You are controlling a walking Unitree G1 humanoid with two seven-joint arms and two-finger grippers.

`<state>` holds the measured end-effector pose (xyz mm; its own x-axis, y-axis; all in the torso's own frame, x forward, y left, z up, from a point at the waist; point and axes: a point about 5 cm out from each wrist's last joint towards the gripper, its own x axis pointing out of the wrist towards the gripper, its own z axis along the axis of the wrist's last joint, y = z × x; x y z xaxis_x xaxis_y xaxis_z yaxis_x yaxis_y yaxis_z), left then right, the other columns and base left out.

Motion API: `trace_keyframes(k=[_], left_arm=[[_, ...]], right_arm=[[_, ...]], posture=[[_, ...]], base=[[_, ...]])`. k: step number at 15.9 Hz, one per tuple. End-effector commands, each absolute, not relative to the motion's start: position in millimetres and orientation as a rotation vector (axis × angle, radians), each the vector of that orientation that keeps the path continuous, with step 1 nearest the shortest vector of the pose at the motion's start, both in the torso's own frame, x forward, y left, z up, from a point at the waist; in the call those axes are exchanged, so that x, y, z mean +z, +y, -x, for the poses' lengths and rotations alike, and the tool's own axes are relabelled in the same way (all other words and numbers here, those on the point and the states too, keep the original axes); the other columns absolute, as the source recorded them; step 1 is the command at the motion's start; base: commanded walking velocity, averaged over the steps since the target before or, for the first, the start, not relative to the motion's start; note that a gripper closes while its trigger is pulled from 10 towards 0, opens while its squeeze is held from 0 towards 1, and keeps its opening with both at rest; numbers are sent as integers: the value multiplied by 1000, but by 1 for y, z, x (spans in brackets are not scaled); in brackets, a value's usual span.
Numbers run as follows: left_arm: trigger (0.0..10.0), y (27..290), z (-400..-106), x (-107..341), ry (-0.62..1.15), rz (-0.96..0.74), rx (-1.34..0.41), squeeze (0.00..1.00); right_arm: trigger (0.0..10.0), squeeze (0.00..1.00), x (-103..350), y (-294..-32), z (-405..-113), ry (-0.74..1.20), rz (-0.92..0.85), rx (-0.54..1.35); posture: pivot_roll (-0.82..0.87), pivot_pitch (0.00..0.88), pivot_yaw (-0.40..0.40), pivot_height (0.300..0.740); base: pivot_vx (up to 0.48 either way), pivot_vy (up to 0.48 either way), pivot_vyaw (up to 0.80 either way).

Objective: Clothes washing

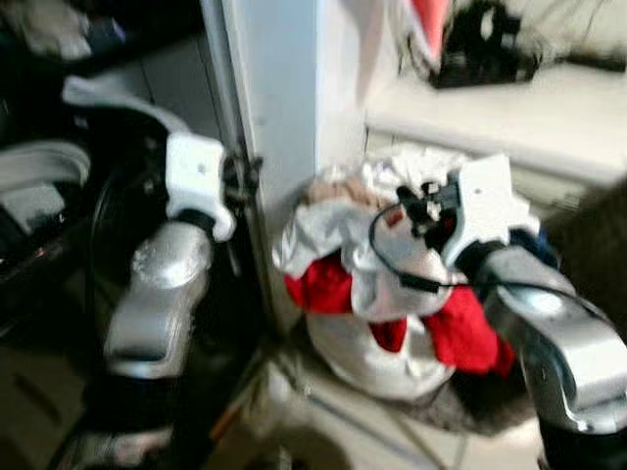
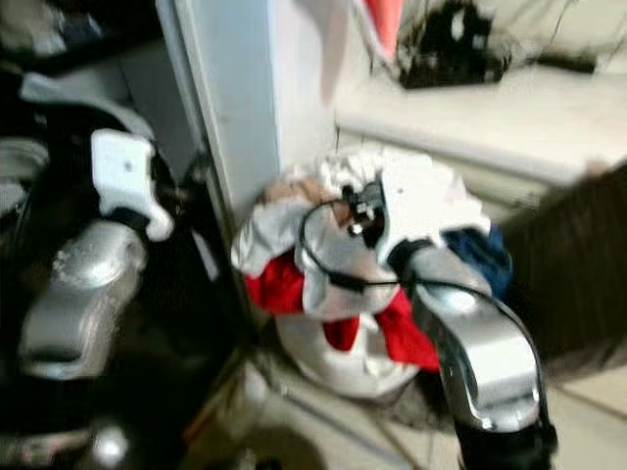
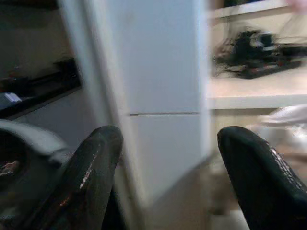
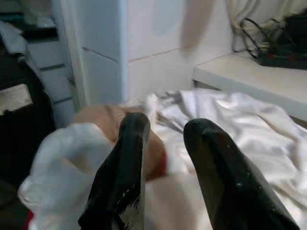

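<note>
Laundry [image 1: 392,264], white and red cloth heaped in a white basket [image 1: 358,362], sat beside a white wall corner [image 1: 279,147]. The right gripper [image 4: 165,143] hovered just above the pile, fingers parted and empty. The left gripper [image 3: 168,158] was spread wide, grasping nothing, facing the corner.

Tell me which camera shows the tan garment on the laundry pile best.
The right wrist view: the tan garment lies close up, just beyond the open right tool, among white clothes. Both eye views show it small and blurred at the pile's top. The left wrist view faces a white wall corner.
</note>
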<state>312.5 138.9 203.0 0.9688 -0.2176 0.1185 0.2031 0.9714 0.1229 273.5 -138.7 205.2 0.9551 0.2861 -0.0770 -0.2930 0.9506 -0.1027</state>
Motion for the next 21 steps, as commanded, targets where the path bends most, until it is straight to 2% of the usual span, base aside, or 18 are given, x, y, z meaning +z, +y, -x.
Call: trace_keyframes(k=[1, 6, 7, 9, 12, 17, 21], left_arm=[[10000, 141, -312, 206, -138, -124, -211, 0], [10000, 141, -313, 207, -138, -127, -205, 0], [10000, 138, -314, 208, -131, -192, -200, 0], [10000, 137, -315, 208, -148, -194, -183, 0], [10000, 138, -317, 207, -128, -133, -157, 0], [10000, 128, -314, 208, -148, -148, -225, 0], [10000, 125, -315, 209, -151, -139, -235, 0]], right_arm=[[10000, 0, 211, -138, -273, 32, 113, 298], [10000, 0, 211, -138, -274, 28, 112, 297], [10000, 0, 211, -139, -274, 26, 112, 297], [10000, 0, 212, -139, -275, 21, 117, 291], [10000, 0, 213, -143, -277, 12, 129, 263], [10000, 0, 215, -143, -279, -9, 187, 266], [10000, 0, 216, -142, -279, -17, 194, 272]], posture=[[3, 0, 35, 740], [3, 0, 36, 740], [3, 0, 36, 740], [1, 0, 37, 740], [3, 0, 35, 740], [3, 0, 35, 740], [0, 0, 38, 740]], base=[[0, 326, 0], [0, 318, 0], [0, -480, 0], [0, -480, 0], [0, 0, 0], [49, 0, 0], [269, 0, 598]])
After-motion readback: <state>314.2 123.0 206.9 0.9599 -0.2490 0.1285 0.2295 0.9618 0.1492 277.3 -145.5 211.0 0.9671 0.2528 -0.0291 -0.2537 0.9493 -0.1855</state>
